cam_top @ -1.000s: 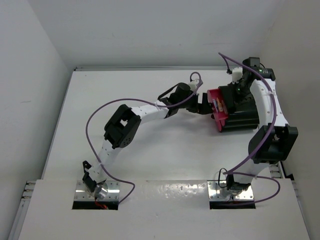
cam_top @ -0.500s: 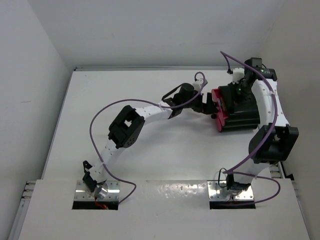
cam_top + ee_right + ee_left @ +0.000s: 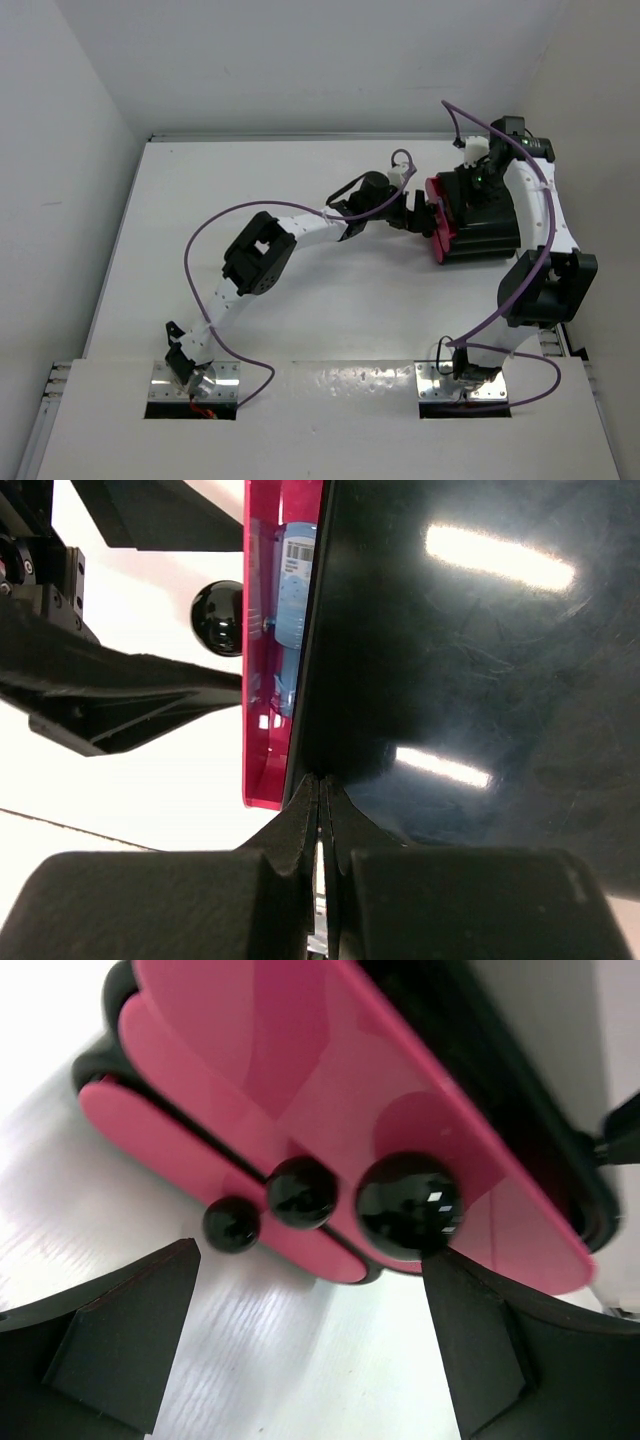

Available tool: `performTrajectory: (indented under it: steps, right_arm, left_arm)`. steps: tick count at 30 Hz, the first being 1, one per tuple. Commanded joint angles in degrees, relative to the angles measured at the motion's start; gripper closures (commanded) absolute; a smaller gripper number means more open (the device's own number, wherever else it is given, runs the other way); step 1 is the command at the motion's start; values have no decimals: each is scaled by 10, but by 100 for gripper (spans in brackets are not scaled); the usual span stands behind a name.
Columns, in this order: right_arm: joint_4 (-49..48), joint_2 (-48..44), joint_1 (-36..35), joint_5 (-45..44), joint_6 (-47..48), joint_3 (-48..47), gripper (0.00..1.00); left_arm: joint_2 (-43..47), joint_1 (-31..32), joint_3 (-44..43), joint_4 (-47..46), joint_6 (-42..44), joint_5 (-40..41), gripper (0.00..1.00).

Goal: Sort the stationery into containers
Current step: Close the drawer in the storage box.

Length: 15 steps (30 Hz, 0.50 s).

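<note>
magenta drawers (image 3: 300,1060), one ajar with perhaps a blue piece (image 3: 295,610), left pincer (image 3: 310,1260) wide, right pincer (image 3: 320,792) closed

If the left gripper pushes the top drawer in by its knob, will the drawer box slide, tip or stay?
The black box looks like light plastic on a smooth table, so it may slide. The shut right gripper on its top edge probably steadies it. The round glossy knob could slip off a finger.

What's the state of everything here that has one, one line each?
Left end effector: open, facing the drawer knobs.
Right end effector: shut, tips at the black box.
Top drawer: slightly open, blue item inside.
Lower drawers: seemingly closed.
</note>
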<state>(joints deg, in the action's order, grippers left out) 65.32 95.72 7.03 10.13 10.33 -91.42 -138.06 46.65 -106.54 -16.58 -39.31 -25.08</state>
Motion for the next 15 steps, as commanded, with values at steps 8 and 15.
performTrajectory:
  steps: [8,15]
  right_arm:
    - [55,46,9,-3,10,33,100]
    - [60,49,9,4,7,27,100]
  left_arm:
    - [2,7,-4,-111,-32,-21,0]
    - [-12,10,-34,-106,-26,-30,0]
